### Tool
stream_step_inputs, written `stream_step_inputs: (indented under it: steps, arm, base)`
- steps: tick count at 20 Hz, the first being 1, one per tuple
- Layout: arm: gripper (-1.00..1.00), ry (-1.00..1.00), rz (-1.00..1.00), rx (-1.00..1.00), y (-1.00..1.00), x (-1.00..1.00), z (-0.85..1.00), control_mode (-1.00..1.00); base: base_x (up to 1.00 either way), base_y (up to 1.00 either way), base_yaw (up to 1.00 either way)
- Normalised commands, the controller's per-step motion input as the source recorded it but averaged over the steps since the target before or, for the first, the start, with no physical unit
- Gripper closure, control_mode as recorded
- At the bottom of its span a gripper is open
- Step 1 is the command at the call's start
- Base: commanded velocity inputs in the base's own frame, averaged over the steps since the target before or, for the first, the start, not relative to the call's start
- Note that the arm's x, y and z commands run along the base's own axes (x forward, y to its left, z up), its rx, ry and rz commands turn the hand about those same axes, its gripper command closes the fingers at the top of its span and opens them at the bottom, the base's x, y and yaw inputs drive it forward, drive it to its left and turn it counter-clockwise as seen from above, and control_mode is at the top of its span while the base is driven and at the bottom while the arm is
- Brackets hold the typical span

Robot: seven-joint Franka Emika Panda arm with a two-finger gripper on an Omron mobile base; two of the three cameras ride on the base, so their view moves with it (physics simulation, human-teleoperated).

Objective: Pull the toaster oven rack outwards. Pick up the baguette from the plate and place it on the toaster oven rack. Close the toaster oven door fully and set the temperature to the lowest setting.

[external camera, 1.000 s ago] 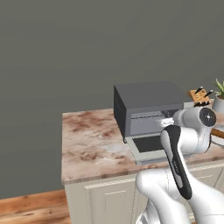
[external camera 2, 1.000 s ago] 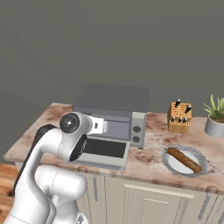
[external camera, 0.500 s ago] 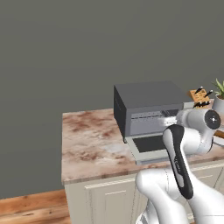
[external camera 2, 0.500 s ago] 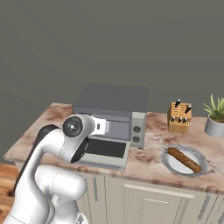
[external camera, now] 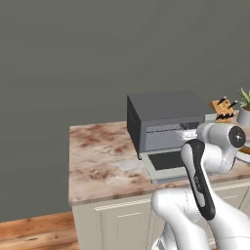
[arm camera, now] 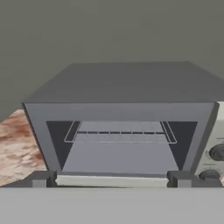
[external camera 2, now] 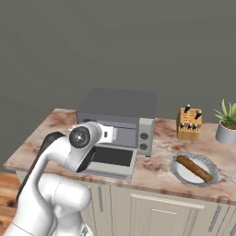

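The dark grey toaster oven [external camera: 166, 114] [external camera 2: 119, 109] stands on the counter with its door [external camera: 166, 162] [external camera 2: 110, 159] dropped flat open. In the hand view the silver wire rack [arm camera: 120, 132] sits back inside the cavity, with the knobs [arm camera: 217, 153] at the right. My gripper [arm camera: 111, 179] [external camera 2: 119, 133] [external camera: 189, 128] is level with the oven mouth, just above the open door. It is open and holds nothing, and its fingertips [arm camera: 43, 178] stand wide apart. The brown baguette [external camera 2: 194, 168] lies on the pale plate [external camera 2: 183, 175] to the right of the oven.
A wooden knife block [external camera 2: 189, 124] [external camera: 223, 110] and a potted plant [external camera 2: 227, 128] stand at the back right of the marble counter [external camera: 97, 156]. A grey wall rises close behind the oven. My own arm's elbow hangs over the counter's front edge.
My arm's wrist has shifted a little to the right in front of the oven opening. The gripper stays open; oven, door and baguette have not moved.
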Motion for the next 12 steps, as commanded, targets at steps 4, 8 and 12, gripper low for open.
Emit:
stream_step_inputs:
  steps: [4, 8, 12]
  arm:
    - [-1.0, -0.12, 0.0, 0.08, 0.0, 0.22, -0.02, -1.0]
    - [-1.0, -0.01, 0.01, 0.03, -0.09, 0.3, -0.04, -1.0]
    - [-1.0, 0.0, 0.03, 0.0, -0.11, 0.27, -0.02, -1.0]
  base:
    - [0.0, 0.0, 0.0]
    - [0.0, 0.0, 0.0]
    - [0.0, 0.0, 0.0]
